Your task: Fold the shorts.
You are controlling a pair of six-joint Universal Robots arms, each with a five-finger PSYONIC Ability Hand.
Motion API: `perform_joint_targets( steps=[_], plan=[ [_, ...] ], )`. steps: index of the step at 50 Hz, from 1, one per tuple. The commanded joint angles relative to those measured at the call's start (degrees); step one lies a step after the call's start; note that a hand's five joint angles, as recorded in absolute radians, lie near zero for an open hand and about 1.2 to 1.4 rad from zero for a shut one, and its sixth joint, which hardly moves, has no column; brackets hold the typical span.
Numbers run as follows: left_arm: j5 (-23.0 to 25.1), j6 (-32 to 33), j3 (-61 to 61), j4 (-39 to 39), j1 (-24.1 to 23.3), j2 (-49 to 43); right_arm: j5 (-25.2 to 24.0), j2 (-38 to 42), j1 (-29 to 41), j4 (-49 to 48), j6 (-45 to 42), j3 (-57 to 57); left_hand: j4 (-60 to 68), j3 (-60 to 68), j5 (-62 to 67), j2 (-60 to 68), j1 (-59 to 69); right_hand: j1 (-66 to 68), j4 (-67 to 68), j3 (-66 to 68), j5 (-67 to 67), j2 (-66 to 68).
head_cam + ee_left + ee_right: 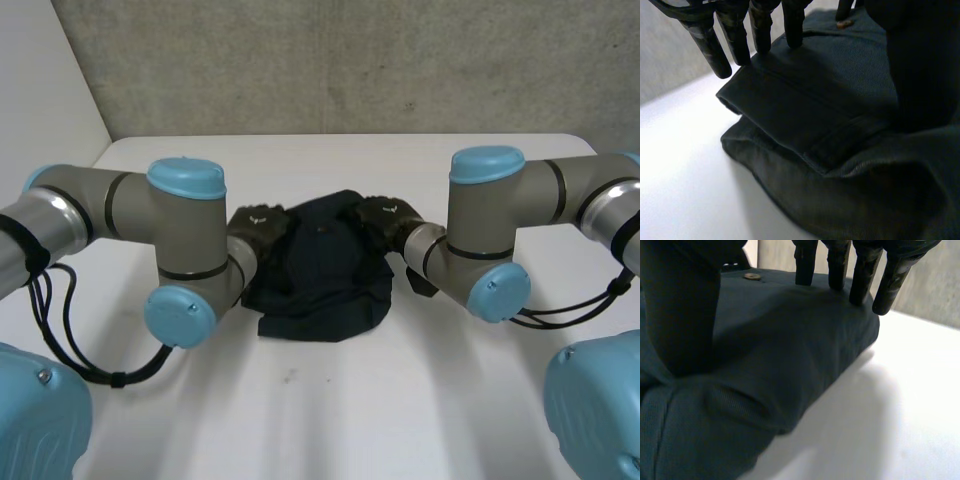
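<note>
Two black hands down on one heap of cloth. Grey left arm with light-blue caps (130, 205) bent inward, ending in the left hand (255, 222) at the left edge of the dark navy cotton shorts (320, 270). In the left wrist view, fingers (710, 45) straight and a little apart, tips set on a folded flap of the shorts (830, 125), thumb (920, 75) pressed down onto the cloth beside the palm; no cloth pinched or curled round. Small brown round button (842, 23) just by the innermost fingertip. Shorts bunched between the two hands on the white table (350, 400), more cloth spreading back from the fingertips past both palms. Right hand (388, 215) on the right edge of the heap. In the right wrist view, fingers (890, 285) straight and slightly spread, tips resting on the rounded edge of the shorts (790, 340), thumb (685, 315) pushed down into the cloth; no grip here either. Button (751, 276) between thumb and fingertips. Bare table (900, 390) just beyond the outermost finger. Grey right arm with light-blue caps (520, 200) bent inward likewise.
</note>
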Motion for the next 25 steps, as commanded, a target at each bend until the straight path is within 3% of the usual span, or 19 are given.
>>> perform_joint_targets(
  steps=[1, 9, 18, 25],
  plan=[
    [0.0, 0.8, -1.6, -3.0, 0.6, -0.7, 1.1, 1.8, -0.8, 2.3, -7.5, 0.8, -1.4, -2.0, -2.3, -1.1, -0.5, -1.8, -3.5, -2.4, -3.9, -2.7],
    [0.3, 3.3, -3.0, -3.1, 0.7, 2.0, 2.6, -4.2, -0.8, 2.2, -12.9, 4.6, -1.5, -2.2, -2.5, -1.3, -0.7, -1.8, -3.5, -2.4, -3.9, -2.7],
    [0.3, 2.0, -5.3, -3.7, 1.5, 20.4, 4.5, -22.8, -1.2, -3.1, -7.4, 10.5, -1.7, -2.4, -2.7, -1.5, -0.9, -1.8, -3.5, -2.4, -3.9, -2.7],
    [1.3, -4.3, -6.7, -6.8, 10.4, 37.7, 14.2, -41.0, -7.4, -7.8, -3.9, 20.9, 1.7, 1.0, 0.7, 1.9, 2.5, -1.8, -3.5, -2.4, -3.9, -2.7]
  ],
)
